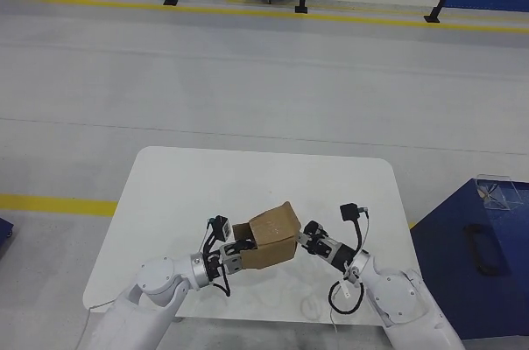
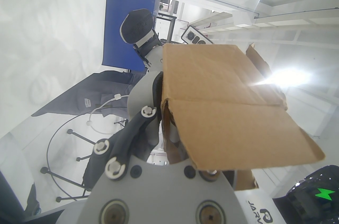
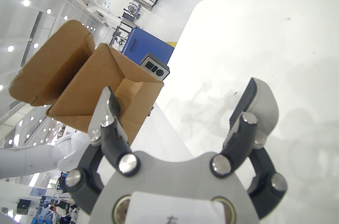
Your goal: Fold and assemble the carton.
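Observation:
A brown carton hangs partly folded above the near middle of the white table. In the left wrist view its side panel and loose flap lie over my left gripper, which is shut on a carton wall. One black-padded finger stands outside the wall and the other is hidden behind the cardboard. My right gripper is open at the carton's other end. One of its fingers sits against the open mouth there. In the top view the left gripper and right gripper flank the carton.
A blue cabinet stands just off the table's right side, with a clear plastic holder on it. The table's far half is bare white. A yellow floor line runs past the left edge.

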`<control>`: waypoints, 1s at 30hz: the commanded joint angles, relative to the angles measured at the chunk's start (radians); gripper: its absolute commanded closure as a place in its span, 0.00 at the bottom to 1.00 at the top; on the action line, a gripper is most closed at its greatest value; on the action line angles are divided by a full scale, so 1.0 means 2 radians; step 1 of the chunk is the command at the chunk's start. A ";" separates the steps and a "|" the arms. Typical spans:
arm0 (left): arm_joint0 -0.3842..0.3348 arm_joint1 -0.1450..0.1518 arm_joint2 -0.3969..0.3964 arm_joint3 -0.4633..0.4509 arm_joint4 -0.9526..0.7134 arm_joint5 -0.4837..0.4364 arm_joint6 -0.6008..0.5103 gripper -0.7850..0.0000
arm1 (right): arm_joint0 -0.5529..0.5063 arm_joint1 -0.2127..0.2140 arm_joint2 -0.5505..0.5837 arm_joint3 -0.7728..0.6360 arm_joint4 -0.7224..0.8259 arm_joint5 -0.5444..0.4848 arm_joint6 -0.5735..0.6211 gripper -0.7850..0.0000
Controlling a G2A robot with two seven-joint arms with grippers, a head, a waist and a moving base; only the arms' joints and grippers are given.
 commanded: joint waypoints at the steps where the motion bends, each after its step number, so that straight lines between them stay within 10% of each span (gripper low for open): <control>1: -0.001 0.000 0.000 0.000 0.000 0.000 -0.001 1.00 | 0.002 0.000 -0.003 0.002 0.001 0.000 0.001 0.00; 30: -0.021 -0.005 0.010 0.012 -0.006 0.004 -0.009 1.00 | 0.018 -0.001 -0.003 0.029 0.020 -0.004 0.004 0.00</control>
